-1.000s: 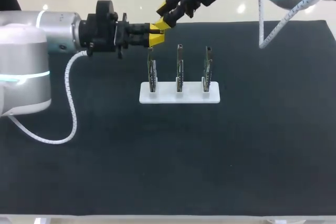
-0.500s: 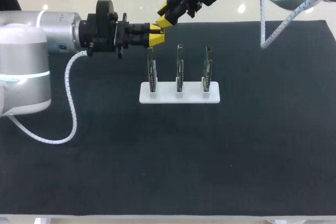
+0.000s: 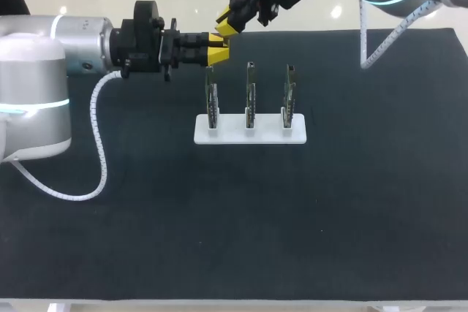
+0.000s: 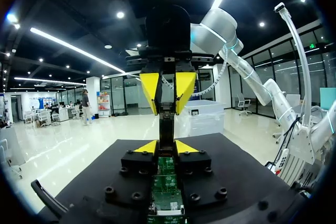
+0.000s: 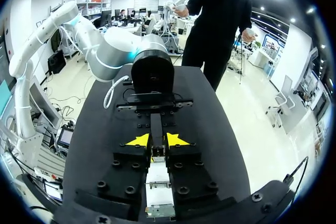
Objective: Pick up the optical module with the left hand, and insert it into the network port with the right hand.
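No text, label, number or sign can be read in any view. The green circuit board (image 4: 167, 184) lying behind the fingertips of the left gripper (image 4: 166, 148) carries fine markings, but they are too small to resolve.

Overhead, yellow fingers (image 3: 216, 55) hide most of the optical module (image 4: 167, 129).
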You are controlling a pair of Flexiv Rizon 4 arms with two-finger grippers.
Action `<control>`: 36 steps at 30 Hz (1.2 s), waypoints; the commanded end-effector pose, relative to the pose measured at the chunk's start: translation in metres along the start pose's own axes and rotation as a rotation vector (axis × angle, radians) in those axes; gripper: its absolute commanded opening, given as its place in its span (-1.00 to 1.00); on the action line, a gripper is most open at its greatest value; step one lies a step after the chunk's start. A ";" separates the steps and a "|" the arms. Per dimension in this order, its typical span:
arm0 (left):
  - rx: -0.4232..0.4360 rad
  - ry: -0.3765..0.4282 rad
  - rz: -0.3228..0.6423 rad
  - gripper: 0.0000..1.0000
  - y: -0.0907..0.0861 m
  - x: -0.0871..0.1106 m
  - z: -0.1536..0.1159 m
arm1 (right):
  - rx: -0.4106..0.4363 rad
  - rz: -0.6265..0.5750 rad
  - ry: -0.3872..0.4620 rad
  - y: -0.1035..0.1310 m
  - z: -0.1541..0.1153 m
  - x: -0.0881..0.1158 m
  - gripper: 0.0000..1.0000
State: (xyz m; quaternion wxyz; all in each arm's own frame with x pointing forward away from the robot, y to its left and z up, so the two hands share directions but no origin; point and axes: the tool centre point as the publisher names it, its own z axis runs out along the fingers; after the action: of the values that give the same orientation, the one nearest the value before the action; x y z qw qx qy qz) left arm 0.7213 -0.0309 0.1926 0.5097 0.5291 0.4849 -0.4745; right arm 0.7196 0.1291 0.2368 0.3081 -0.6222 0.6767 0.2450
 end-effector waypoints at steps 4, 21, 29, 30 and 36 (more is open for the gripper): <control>-0.001 0.000 0.000 1.00 0.001 0.000 0.000 | 0.001 0.000 0.005 0.000 0.000 -0.001 -1.00; -0.017 0.136 -0.039 1.00 0.004 -0.010 -0.028 | -0.005 -0.010 0.019 -0.004 -0.003 0.000 -1.00; 0.009 0.253 -0.083 1.00 0.000 -0.017 -0.059 | 0.001 -0.018 0.024 -0.006 -0.003 0.001 -1.00; 0.019 0.269 -0.091 1.00 0.000 -0.017 -0.063 | 0.001 -0.018 0.024 -0.006 -0.003 0.001 -1.00; 0.011 0.398 -0.134 1.00 0.002 -0.020 -0.080 | -0.001 -0.021 0.027 -0.007 -0.003 0.001 -1.00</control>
State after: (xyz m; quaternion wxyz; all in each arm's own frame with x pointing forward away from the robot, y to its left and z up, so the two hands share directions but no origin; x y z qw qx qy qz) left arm 0.7208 0.0437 0.2083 0.3969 0.5685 0.5864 -0.4189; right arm 0.7248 0.1256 0.2382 0.3020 -0.6322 0.6744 0.2330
